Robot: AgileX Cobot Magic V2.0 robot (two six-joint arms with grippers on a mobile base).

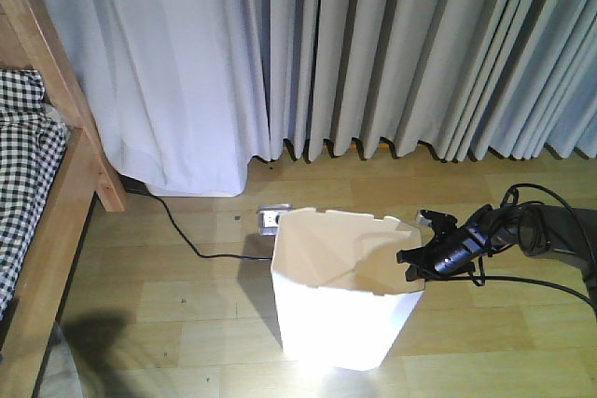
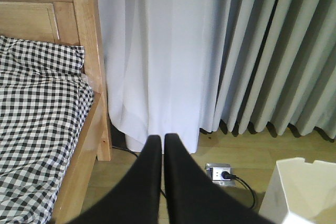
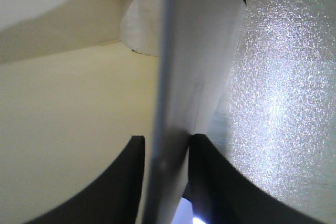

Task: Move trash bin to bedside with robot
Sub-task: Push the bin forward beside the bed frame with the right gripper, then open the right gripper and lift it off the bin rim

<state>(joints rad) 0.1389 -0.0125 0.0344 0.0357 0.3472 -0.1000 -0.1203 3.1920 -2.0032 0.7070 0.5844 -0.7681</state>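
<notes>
It was a home bedroom. A wooden bed frame (image 2: 89,66) with checked bedding (image 2: 37,114) stood at the left, long grey curtains (image 1: 392,44) hung to a wood-plank floor (image 1: 187,295), and a wall socket (image 2: 219,172) with a plugged-in cable (image 1: 177,230) sat low beside the curtains.

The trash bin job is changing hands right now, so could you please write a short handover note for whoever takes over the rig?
Right end effector: partly open over the trash bin's right-hand rim, one finger inside and one outside the thin wall.
Left end effector: shut, empty, raised and pointing toward the curtain.
Trash bin: upright on the wooden floor in front of the curtain, beside a floor socket, apart from the bed frame at the left.
Done: fingers placed astride the rim.
Left: grip the rim, bring the bin to the bedside and let go.
</notes>
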